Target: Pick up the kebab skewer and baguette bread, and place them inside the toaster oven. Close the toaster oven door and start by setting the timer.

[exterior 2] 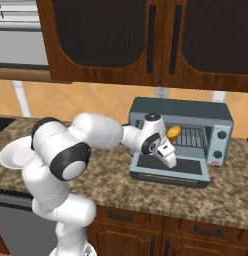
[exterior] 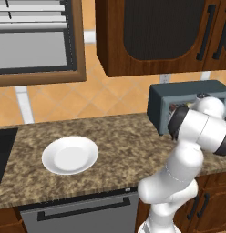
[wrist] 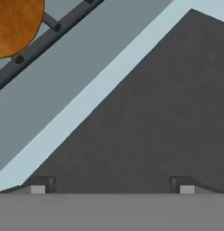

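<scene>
Right base view: baguette bread (exterior 2: 172,132) on oven rack (exterior 2: 192,136)

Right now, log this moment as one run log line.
gripper: open, empty, over lowered toaster oven door | baguette bread: on rack inside toaster oven | white plate: bare

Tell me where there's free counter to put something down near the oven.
The counter is bare between the plate and the oven, and along its front edge below the door. By the oven it is crowded: the door lies open flat, the open gripper hangs over it, and the bread sits on the rack inside.
</scene>
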Tool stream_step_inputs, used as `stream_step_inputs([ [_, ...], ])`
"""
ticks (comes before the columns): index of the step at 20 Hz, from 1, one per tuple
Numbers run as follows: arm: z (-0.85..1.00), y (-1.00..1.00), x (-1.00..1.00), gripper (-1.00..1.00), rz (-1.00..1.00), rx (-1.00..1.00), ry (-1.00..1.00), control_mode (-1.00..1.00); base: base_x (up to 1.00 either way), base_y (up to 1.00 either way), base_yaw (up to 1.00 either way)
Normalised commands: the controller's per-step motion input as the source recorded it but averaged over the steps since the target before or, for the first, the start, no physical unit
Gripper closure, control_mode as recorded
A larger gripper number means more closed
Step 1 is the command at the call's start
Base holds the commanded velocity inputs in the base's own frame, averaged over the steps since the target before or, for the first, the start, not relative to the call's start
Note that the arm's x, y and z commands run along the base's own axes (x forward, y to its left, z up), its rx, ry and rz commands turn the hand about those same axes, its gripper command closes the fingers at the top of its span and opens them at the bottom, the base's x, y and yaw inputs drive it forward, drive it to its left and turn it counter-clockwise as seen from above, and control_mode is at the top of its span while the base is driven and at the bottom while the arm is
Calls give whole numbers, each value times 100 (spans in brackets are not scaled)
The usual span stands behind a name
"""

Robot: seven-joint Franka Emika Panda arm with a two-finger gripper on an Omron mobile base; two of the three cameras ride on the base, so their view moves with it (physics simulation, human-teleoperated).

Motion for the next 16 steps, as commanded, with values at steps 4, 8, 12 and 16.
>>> stream_step_inputs([
  [4, 0, 5, 44, -100, -9, 0, -14, -100, 0, 0, 0],
  [8, 0, 1, 19, -100, -6, 0, -12, -100, 0, 0, 0],
  [12, 0, 0, -56, -100, 0, 0, -15, -100, 0, 0, 0],
  [16, 45, 4, -100, -100, 3, 0, -10, -100, 0, 0, 0],
])
